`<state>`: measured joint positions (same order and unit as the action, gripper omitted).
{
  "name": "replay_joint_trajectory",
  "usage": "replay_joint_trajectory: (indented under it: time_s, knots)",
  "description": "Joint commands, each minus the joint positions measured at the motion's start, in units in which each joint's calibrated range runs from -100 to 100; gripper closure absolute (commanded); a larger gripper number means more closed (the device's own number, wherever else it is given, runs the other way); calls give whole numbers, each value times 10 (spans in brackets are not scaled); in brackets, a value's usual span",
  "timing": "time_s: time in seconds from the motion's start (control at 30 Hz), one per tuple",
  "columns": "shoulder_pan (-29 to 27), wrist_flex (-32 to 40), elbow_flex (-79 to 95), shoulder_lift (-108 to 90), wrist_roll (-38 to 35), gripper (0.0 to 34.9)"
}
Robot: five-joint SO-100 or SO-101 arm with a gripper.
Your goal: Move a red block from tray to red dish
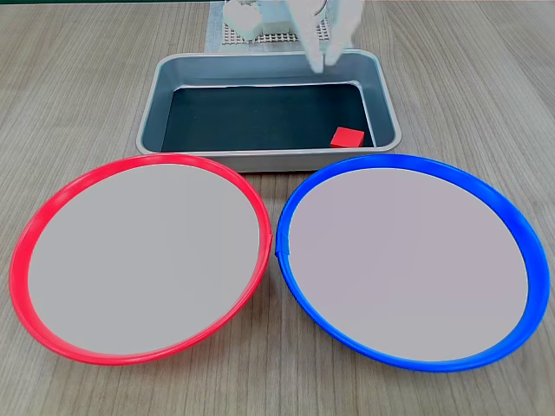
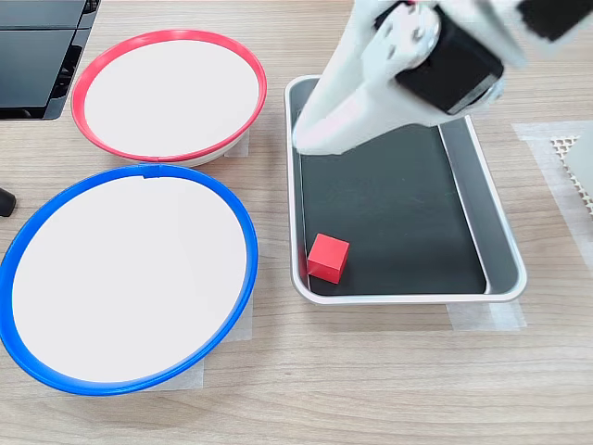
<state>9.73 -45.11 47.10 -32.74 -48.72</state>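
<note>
The red block (image 1: 347,137) (image 2: 328,257) lies on the dark bottom of the grey tray (image 1: 149,113) (image 2: 500,232); it is in the near right corner in the first exterior view and the near left corner in the second exterior view. My white gripper (image 1: 319,62) (image 2: 309,141) hangs blurred over the tray's far part, well away from the block. Its jaws look shut and hold nothing. The red dish (image 1: 52,204) (image 2: 167,35) is bare; it lies at the first exterior view's left and at the top left of the second exterior view.
A blue-rimmed dish (image 1: 512,221) (image 2: 236,218) of the same size lies beside the red one, almost touching it. A white perforated mat (image 1: 260,36) (image 2: 570,158) lies behind the tray. A black device (image 2: 37,56) sits at the second exterior view's top left.
</note>
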Motion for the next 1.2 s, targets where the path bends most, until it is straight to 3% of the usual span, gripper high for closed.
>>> replay_joint_trajectory:
  time_s: [0.0, 0.07, 0.2, 0.3, 0.4, 0.5, 0.57, 0.7, 0.8, 1.0, 1.17]
  knots:
    - [28, 233, 81, 1, -46, 346]
    - [38, 260, 108, -8, -57, 346]
    - [52, 245, 149, -41, -60, 346]
    - [57, 168, 157, -67, -51, 346]
    - [61, 47, 123, -84, -37, 330]
    - [70, -50, 78, -72, -17, 293]
    - [74, -92, 33, -33, 21, 246]
    - [69, -154, -45, 52, 84, 218]
    - [63, -184, -80, 104, 113, 181]
    - [44, -196, -135, 192, 138, 186]
    - [27, -185, -176, 243, 141, 170]
